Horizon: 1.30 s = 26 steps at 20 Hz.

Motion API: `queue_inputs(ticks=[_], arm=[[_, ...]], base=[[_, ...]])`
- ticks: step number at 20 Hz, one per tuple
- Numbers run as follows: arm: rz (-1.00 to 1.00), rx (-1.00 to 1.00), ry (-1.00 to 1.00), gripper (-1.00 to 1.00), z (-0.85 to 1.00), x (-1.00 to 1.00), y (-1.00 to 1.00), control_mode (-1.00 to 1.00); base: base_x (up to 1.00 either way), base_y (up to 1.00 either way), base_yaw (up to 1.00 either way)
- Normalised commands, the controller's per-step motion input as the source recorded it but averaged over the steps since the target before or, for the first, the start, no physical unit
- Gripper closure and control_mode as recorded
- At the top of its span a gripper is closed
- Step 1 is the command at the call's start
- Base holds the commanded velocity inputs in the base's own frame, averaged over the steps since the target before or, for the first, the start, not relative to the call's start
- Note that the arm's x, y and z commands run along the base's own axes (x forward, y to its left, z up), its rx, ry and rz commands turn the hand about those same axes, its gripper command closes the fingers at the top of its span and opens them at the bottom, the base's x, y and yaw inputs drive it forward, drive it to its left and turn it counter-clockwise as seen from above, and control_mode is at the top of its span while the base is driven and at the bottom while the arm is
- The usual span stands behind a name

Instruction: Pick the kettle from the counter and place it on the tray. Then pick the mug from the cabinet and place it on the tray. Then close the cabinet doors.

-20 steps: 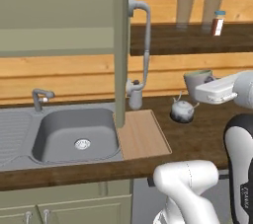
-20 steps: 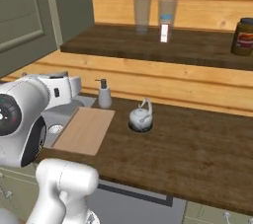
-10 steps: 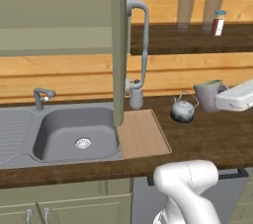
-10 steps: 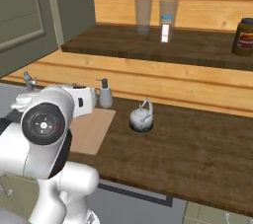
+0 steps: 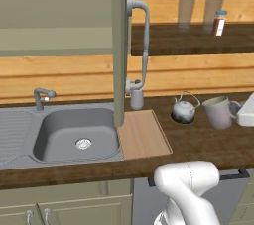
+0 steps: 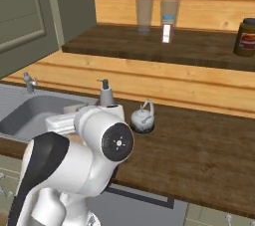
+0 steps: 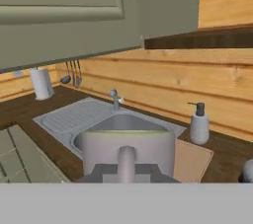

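Nearest the hand camera, the claw (image 7: 126, 172) is sitting fully closed on the side handle of the mug (image 7: 127, 144), whose grey body is standing upright just ahead of the finger tips. In the left base view the same mug (image 5: 217, 112) is hanging at the right edge, low over the desk (image 5: 198, 142) and just right of the kettle (image 5: 183, 111).

Change noted: over the last second the mug has been coming down and to the right, and the arm's body has been swinging across the right base view, where it is now covering the tray to the left of the kettle (image 6: 143, 119). Judgement: the mug is being carried out of order, since the kettle is still sitting on the desk and the tray (image 5: 144, 135) is lying bare. The mug is also travelling away from the tray, so a return leftward is looking necessary.

Beyond, the tray is lying just beside the sink (image 5: 74, 135), with the soap dispenser (image 5: 136, 97) behind it. The hand view is showing the tray's corner (image 7: 195, 161) beyond the mug, which the right base view is not giving; the left base view alone is giving the mug's position relative to kettle and tray.

Farthest, a cabinet door (image 5: 119, 45) is standing open, edge-on; closing is not yet done.
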Motion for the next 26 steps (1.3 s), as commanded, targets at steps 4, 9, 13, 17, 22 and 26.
queue_inputs(ticks=[4,9,13,17,22,26], arm=[[0.15,0.16,-0.12,1.00,-0.43,0.33,0.11,-1.00],[0.13,0.12,-0.08,1.00,-0.28,0.33,0.10,-1.00],[0.11,0.11,-0.07,1.00,-0.20,0.17,0.00,-1.00],[0.07,0.07,-0.03,1.00,-0.18,0.20,0.07,-1.00],[0.09,0.10,-0.03,1.00,-0.16,0.18,0.00,-1.00],[0.10,0.07,-0.01,1.00,-0.17,0.26,0.03,-1.00]], base=[[0.00,0.00,0.00],[0.00,0.00,0.00],[0.00,0.00,0.00],[0.00,0.00,0.00],[0.00,0.00,0.00],[0.00,0.00,0.00]])
